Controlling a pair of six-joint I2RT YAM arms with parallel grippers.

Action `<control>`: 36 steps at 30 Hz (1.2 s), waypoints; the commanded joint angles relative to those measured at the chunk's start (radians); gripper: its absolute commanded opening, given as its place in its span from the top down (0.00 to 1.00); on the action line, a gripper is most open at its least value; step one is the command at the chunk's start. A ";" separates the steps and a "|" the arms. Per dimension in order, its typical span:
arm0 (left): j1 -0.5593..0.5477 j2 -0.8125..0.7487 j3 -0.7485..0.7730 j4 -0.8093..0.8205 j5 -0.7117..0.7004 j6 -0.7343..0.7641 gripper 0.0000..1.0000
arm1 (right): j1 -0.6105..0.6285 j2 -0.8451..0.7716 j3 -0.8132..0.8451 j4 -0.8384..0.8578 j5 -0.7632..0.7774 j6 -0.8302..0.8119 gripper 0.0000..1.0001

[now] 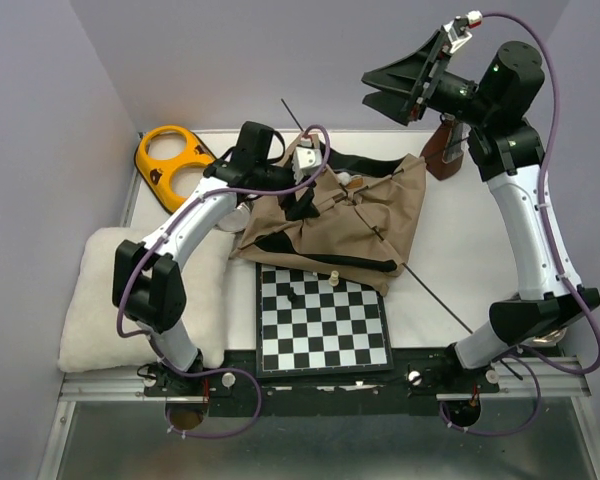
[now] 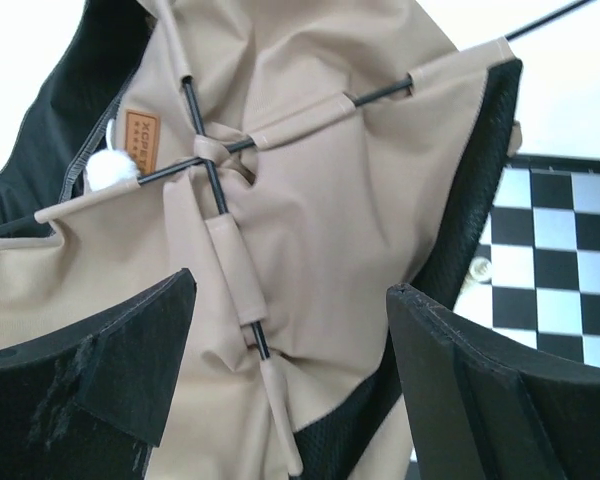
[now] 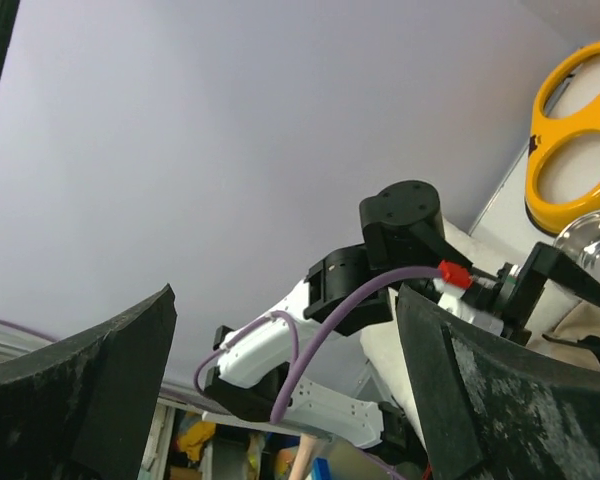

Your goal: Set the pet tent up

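Left gripper (image 2: 290, 290): jaws wide apart, nothing between them but air. Directly beneath lies the pet tent (image 2: 320, 200), collapsed and rumpled, tan side up, black lining showing along its edges. The crossing of the poles (image 2: 208, 165) sits just ahead of the fingertips, toward the left finger. The pom-pom (image 2: 110, 170) and brown label (image 2: 140, 138) lie further out on that side. Off the right finger is the chessboard (image 2: 560, 260); the top view shows the tent's hem lying over the board's far edge.

Right gripper (image 1: 372, 92): jaws apart as well, empty, raised high above the table, well clear of the tent.

My read: the step in hand is getting a hold to raise the frame. I'd nudge the left forward, descend at the crossing, and close on a sleeved pole rather than loose cloth, which would likely bunch and slip. I'd bring the right down to steady a pole end. Lift straight up; dragging could topple the chess pieces (image 1: 333, 277).
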 commanded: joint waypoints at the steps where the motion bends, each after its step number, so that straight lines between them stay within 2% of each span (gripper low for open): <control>1: 0.006 0.082 0.088 0.094 0.007 -0.121 0.09 | -0.069 -0.034 0.011 0.011 -0.039 0.063 0.02; 4: 0.005 0.082 0.065 0.152 -0.010 -0.151 0.09 | -0.076 -0.047 0.043 0.057 -0.043 0.087 0.00; 8: 0.012 0.114 0.072 0.181 -0.149 -0.208 0.08 | -0.076 -0.015 0.086 0.016 -0.034 0.050 0.00; 11: 0.049 0.171 0.135 0.126 -0.222 -0.231 0.06 | -0.076 0.000 0.100 0.011 -0.031 0.036 0.00; 13: 0.081 0.223 0.210 0.100 -0.260 -0.238 0.05 | -0.073 -0.006 0.057 0.005 -0.031 -0.015 0.00; 15: 0.109 0.295 0.302 0.065 -0.283 -0.262 0.02 | -0.075 -0.017 -0.056 0.051 -0.086 -0.086 0.00; 18: 0.120 0.436 0.504 -0.079 -0.328 -0.210 0.01 | -0.089 -0.056 -0.143 -0.033 -0.152 -0.410 0.00; 21: 0.124 0.510 0.574 -0.093 -0.398 -0.172 0.01 | -0.087 -0.044 -0.047 -0.488 -0.035 -0.911 0.00; 26: 0.161 0.586 0.608 -0.079 -0.474 -0.230 0.02 | -0.101 -0.081 -0.164 -0.910 0.240 -1.406 0.00; 27: 0.169 0.596 0.609 -0.098 -0.466 -0.237 0.04 | -0.105 -0.099 -0.214 -0.964 0.269 -1.497 0.00; 31: 0.186 0.570 0.512 -0.107 -0.405 -0.277 0.19 | -0.124 -0.191 -0.458 -1.066 0.384 -1.671 0.00; 34: 0.186 0.538 0.435 -0.102 -0.359 -0.306 0.42 | -0.128 -0.228 -0.590 -1.107 0.420 -1.761 0.01; 36: 0.186 0.518 0.407 -0.099 -0.345 -0.346 0.62 | -0.130 -0.238 -0.658 -1.112 0.441 -1.800 0.02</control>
